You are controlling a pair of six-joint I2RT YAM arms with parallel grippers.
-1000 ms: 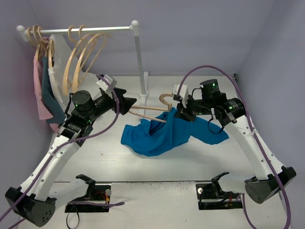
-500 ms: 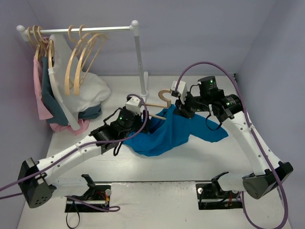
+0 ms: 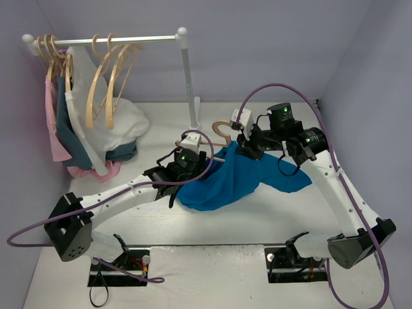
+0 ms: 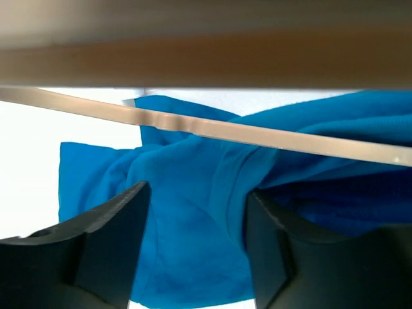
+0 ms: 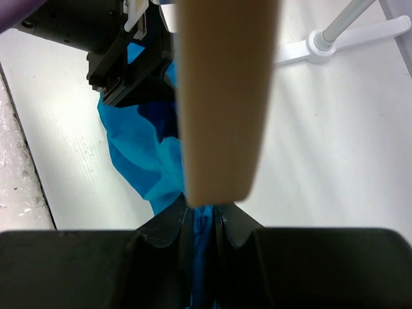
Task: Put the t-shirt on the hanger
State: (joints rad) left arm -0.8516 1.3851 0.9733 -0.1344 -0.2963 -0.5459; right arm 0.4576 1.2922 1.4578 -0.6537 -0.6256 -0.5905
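Observation:
The blue t-shirt [image 3: 232, 183] lies crumpled at mid-table, its upper part lifted over the hanger [image 3: 222, 131], whose tan hook sticks out behind. My right gripper [image 3: 248, 151] is shut at the hanger's neck. In the right wrist view, blue cloth [image 5: 135, 154] is pinched between the jaws [image 5: 203, 215] below the wooden arm [image 5: 222, 96]. My left gripper [image 3: 205, 166] is open at the shirt's left upper edge. In the left wrist view its jaws [image 4: 196, 238] stand apart over blue cloth [image 4: 193, 193], under the hanger's thin bar [image 4: 212, 129].
A clothes rack [image 3: 187, 77] stands at the back left, its foot [image 3: 195, 125] just behind the hanger. Spare wooden hangers [image 3: 106, 84], a white garment [image 3: 125, 125], a teal one [image 3: 67, 129] and a pink one [image 3: 55, 122] hang there.
My left arm has come down beside the hanger and reached the shirt's left edge. My right gripper has held the hanger in place and stayed shut.

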